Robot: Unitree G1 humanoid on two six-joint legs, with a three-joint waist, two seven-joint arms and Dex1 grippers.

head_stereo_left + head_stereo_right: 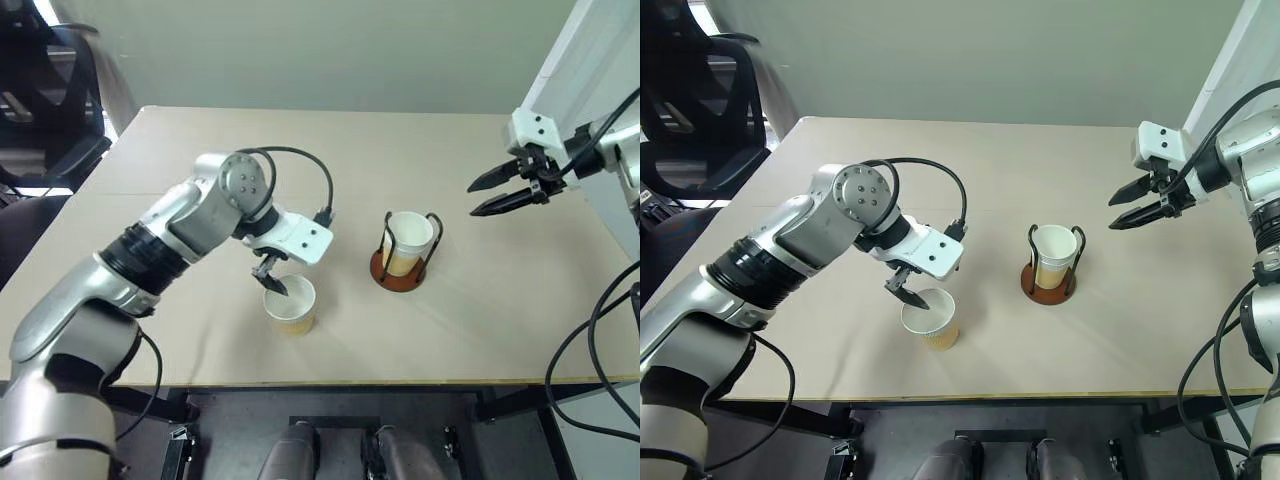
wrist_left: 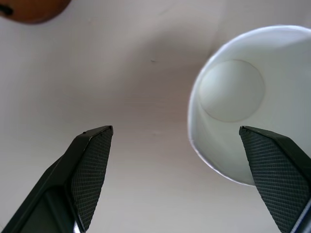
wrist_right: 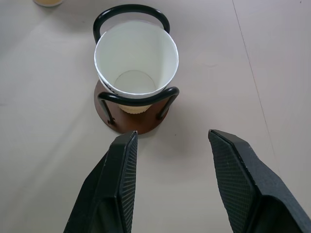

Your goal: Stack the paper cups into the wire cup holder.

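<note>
Paper cups on a beige bench [image 1: 480,330]: one loose cup [image 1: 290,305] stands upright near the front edge, left of centre, its white mouth open to the ceiling and its tan-yellow wall facing the viewer. A second cup [image 1: 409,240] sits upright inside the wire cup holder [image 1: 403,272], to the right of the loose cup and a little farther back; from the right wrist view a doubled rim suggests another cup nested beneath it, though that cannot be told for certain. The holder's reddish-brown disc base rests flat on the bench, its black wire loops rising around the cup on both sides.

The left gripper [image 1: 271,280] points steeply down at the far-left rim of the loose cup, jaws spread wide and grasping nothing; in the left wrist view one finger [image 2: 276,170] hangs over the cup's mouth and the other over bare bench beside the cup. Whether a fingertip touches the rim cannot be told.

The right gripper [image 1: 485,196] hovers above the bench, well apart to the right of the holder, angled down toward it, jaws partly spread and empty.

A black office chair [image 1: 700,110] stands beyond the bench's far-left corner.
</note>
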